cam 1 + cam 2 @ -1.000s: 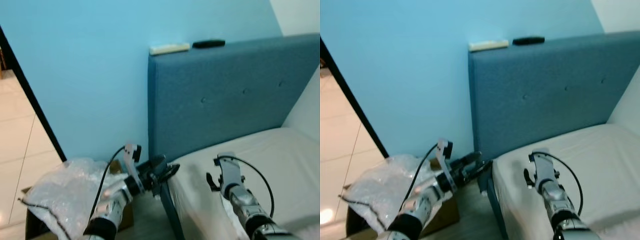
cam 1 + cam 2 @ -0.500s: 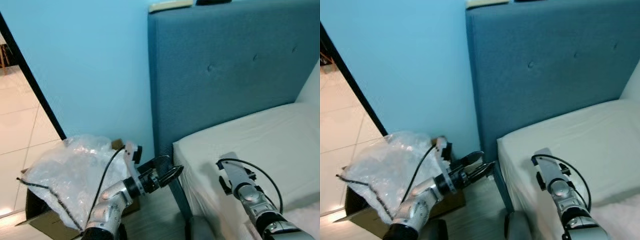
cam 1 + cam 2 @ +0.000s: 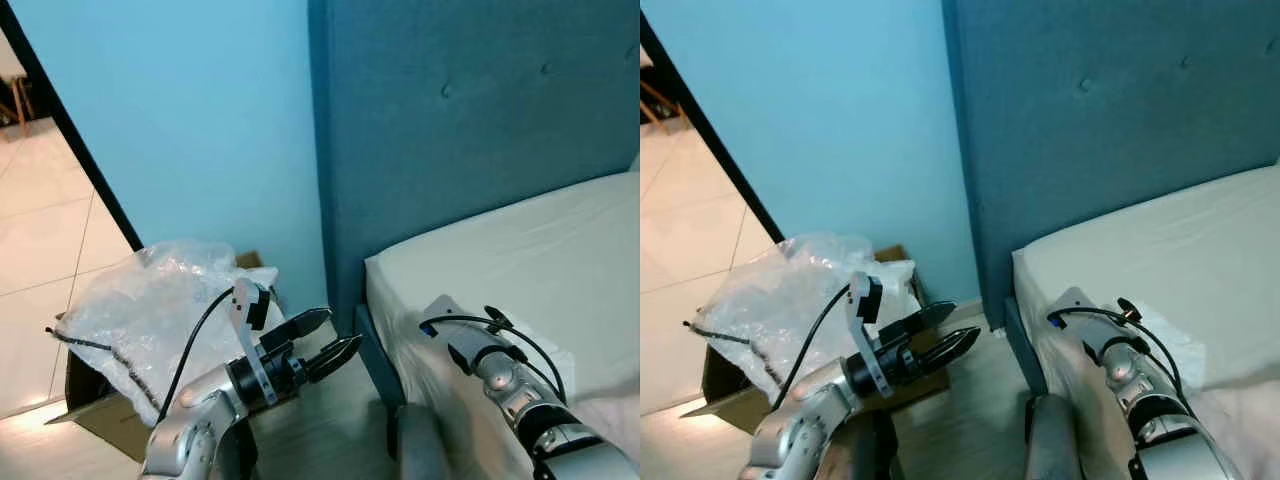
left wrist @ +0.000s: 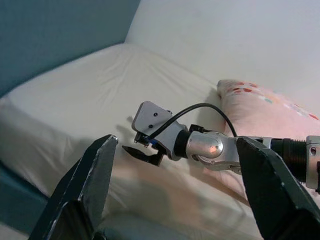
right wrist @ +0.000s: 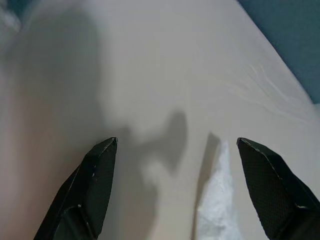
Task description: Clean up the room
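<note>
Tools hover at the bedside

Crinkled clear plastic (image 3: 150,310), glossy and heaped, lies at 9 o'clock over an open cardboard box (image 3: 100,425) on the tiled floor (image 3: 40,240). The left tool (image 3: 330,340) hangs at 6 o'clock, its fingers spread and empty, between the box and the bed (image 3: 520,260). The right tool (image 4: 137,151) hangs over the cream sheet at 4 o'clock, fingers spread, beside a white scrap (image 5: 217,205). A pink patterned pillow (image 4: 265,110) lies behind it. The blue headboard (image 3: 470,130) rises at 1 o'clock.
</note>
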Controlling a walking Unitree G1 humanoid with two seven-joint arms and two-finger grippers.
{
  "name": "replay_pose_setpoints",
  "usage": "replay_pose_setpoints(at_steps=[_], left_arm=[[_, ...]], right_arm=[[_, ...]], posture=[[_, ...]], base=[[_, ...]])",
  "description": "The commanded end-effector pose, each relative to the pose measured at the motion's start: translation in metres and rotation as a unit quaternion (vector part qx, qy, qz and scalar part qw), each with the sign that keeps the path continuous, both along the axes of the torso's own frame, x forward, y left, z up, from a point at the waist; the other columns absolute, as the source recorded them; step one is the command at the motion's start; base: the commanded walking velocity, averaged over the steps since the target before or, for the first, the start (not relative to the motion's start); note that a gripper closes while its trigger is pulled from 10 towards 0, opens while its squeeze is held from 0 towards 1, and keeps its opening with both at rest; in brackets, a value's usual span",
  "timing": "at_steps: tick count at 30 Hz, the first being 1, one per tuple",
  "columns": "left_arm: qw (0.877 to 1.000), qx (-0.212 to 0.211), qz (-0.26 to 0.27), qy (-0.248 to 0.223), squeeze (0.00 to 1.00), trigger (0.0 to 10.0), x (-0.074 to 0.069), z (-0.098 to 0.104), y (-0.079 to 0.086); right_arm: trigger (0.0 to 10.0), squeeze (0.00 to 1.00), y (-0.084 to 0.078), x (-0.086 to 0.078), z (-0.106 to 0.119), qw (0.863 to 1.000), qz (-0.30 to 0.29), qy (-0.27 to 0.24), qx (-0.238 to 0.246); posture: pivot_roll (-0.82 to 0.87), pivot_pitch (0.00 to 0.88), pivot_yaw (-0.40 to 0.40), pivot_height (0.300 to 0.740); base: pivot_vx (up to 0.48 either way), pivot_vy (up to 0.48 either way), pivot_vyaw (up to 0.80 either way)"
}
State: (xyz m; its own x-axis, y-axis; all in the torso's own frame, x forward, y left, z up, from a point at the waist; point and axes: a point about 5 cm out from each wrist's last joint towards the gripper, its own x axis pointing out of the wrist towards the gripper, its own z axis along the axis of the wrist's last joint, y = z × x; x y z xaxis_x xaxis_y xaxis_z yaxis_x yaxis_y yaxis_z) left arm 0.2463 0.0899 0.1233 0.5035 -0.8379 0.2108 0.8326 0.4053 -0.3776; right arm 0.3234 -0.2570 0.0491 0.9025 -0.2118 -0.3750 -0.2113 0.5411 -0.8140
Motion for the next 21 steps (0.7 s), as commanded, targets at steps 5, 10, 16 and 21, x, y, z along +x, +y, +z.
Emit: replay_pose_setpoints(at_steps=[5, 10, 16, 21], left_arm=[[1.0, 0.008, 0.0, 0.016, 0.0, 10.0, -0.013, 0.005, 0.007], [1.0, 0.013, -0.005, 0.027, 0.0, 10.0, -0.019, 0.01, 0.007], [0.999, 0.013, -0.016, 0.035, 0.0, 10.0, -0.027, 0.018, 0.007], [0.999, 0.014, -0.02, 0.038, 0.0, 10.0, -0.03, 0.022, 0.006]], right_arm=[[10.0, 0.0, -0.02, 0.001, 0.01, 0.996, -0.049, -0.015, -0.068], [10.0, 0.0, -0.046, -0.003, 0.023, 0.986, -0.105, -0.037, -0.123], [10.0, 0.0, -0.063, -0.013, 0.023, 0.979, -0.157, -0.026, -0.13], [10.0, 0.0, -0.068, -0.019, 0.017, 0.976, -0.181, -0.015, -0.122]], posture=[[0.09, 0.251, 0.114, 0.527], [0.1, 0.281, 0.13, 0.527], [0.1, 0.308, 0.145, 0.527], [0.11, 0.315, 0.15, 0.527]], base=[[0.0, 0.0, 0.0], [0.0, 0.0, 0.0], [0.0, 0.0, 0.0], [0.0, 0.0, 0.0]])
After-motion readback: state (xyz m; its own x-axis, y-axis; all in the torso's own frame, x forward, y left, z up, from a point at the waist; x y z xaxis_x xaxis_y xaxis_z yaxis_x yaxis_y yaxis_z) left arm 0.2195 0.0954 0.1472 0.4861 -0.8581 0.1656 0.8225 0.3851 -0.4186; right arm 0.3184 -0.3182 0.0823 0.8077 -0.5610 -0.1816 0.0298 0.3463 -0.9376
